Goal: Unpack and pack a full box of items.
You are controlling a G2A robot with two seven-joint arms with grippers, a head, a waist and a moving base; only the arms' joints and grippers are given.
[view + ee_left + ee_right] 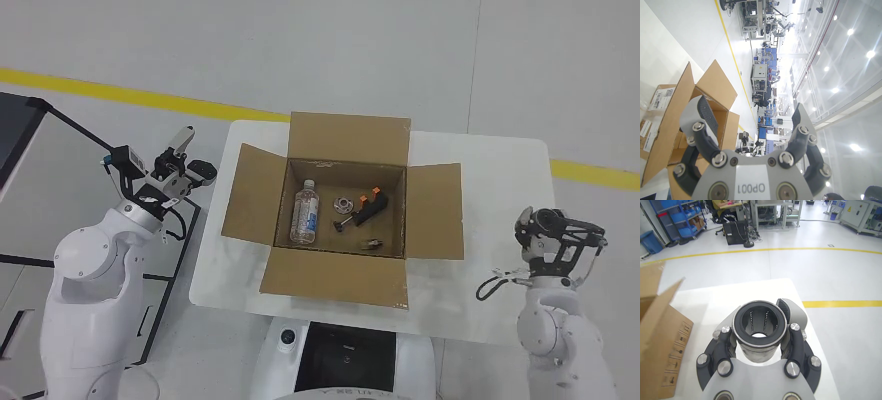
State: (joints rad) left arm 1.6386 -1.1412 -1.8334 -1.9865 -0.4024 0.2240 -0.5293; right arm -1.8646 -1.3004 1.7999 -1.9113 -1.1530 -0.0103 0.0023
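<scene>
An open cardboard box [345,150] stands in the middle of the white table [500,170]. Inside lie a clear plastic bottle [305,212], a small metal part [342,205], a black and orange tool [371,205] and a small dark piece [373,243]. My right gripper [761,323] is shut on a black and steel cylindrical bearing [760,325], held above the table's right part, beside a box flap [660,321]. In the top view that gripper [555,232] sits at the table's right edge. My left gripper [751,113] is open with nothing between its fingers, raised left of the box [696,106]; the top view shows it [185,150] off the table's left side.
The four box flaps are folded outward, the right one [437,210] reaching toward my right arm. A yellow floor line [120,95] runs behind the table. A dark frame [30,130] stands at the far left. Bare table lies right of the box.
</scene>
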